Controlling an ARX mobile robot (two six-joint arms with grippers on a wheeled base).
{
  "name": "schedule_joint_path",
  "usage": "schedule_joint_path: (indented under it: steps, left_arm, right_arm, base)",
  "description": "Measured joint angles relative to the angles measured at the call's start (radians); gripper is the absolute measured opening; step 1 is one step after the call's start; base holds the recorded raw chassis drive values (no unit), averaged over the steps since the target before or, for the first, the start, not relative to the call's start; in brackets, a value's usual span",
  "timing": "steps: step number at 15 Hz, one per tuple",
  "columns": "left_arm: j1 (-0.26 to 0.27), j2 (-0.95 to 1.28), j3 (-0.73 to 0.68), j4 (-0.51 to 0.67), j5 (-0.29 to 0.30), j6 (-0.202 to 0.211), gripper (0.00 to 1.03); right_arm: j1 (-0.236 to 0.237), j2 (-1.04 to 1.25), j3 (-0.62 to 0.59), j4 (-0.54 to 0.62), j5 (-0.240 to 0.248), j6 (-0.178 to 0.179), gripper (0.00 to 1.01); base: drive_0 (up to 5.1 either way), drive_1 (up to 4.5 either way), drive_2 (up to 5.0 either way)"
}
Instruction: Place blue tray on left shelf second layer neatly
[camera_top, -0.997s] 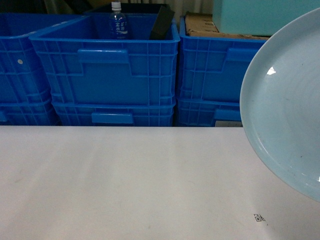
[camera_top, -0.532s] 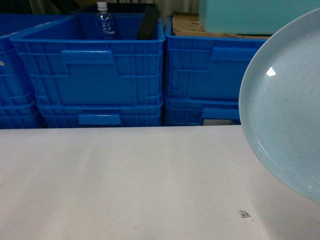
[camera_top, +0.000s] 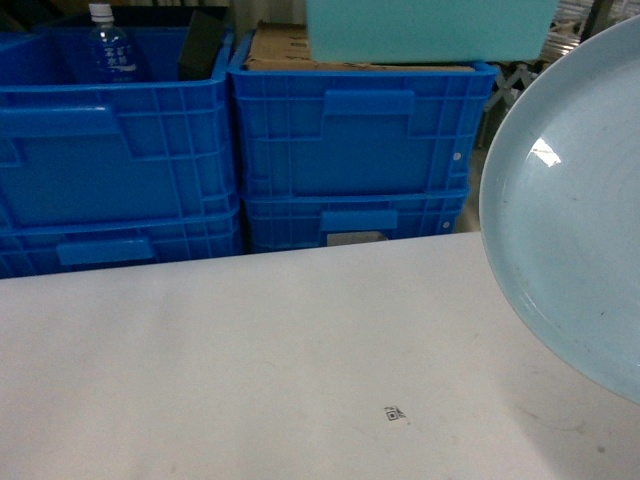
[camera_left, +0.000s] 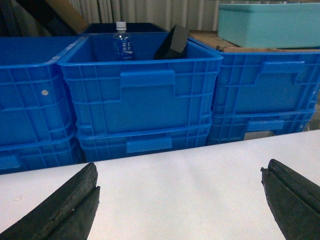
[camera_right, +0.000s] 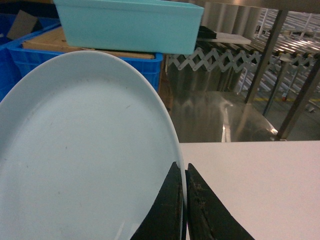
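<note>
You're in the carry step: the blue tray (camera_right: 80, 150) is up off the white table (camera_top: 250, 380), pinched by its rim in your right gripper (camera_right: 185, 210), whose jaws are closed tight on that edge. The dish spreads out to the left of those jaws, tilted up on edge, its glossy pale face catching a highlight, with a few faint dark specks on it. Your left gripper (camera_left: 180, 200) hangs spread wide, nothing between its fingers, dark-blue crates (camera_left: 140, 95) straight ahead beyond them. Steel framing (camera_right: 280, 65) shows beyond the right jaws, to their upper right; whether that's the left shelf, I can't tell. Next, I'd say, you need to find the second tier, then level the tray before sliding it in.
</note>
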Motion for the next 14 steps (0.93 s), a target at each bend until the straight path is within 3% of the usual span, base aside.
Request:
schedule_joint_path:
  steps: [14]
  left_arm:
    - [-0.001,0.000,0.000,0.001,0.000,0.000,0.98]
  right_arm:
    - [0.006,0.000,0.000,0.002,-0.002,0.000,0.02]
  base:
    - [3.3,-4.10,-4.1]
